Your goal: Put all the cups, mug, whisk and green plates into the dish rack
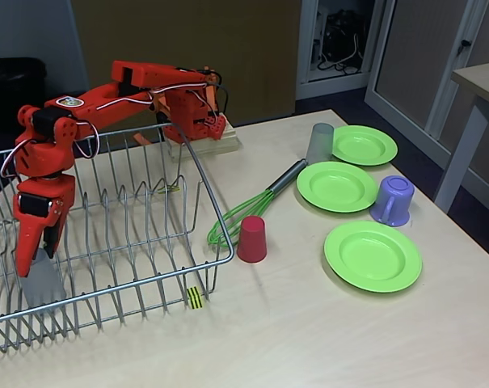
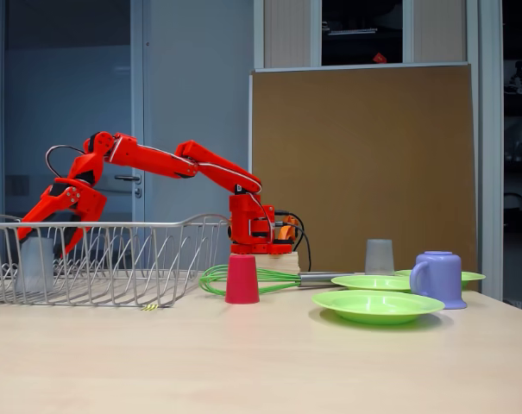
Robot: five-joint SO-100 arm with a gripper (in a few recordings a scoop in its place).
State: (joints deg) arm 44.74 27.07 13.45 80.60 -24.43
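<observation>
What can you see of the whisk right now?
The whisk lies flat on the table, untouched by the pincer, which is over in the dish rack. Its bright green wire loops point toward the rack's front corner, beside the upside-down red cup; whether they touch is unclear. The slim dark metal-looking handle runs back toward the grey cup.

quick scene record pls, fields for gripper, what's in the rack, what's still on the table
gripper: gripper lowered inside the dish rack, a translucent grey cup at its fingertips; grip unclear
in rack: that grey cup
on table: red cup upside down, second grey cup, whisk, mug, three green plates
</observation>
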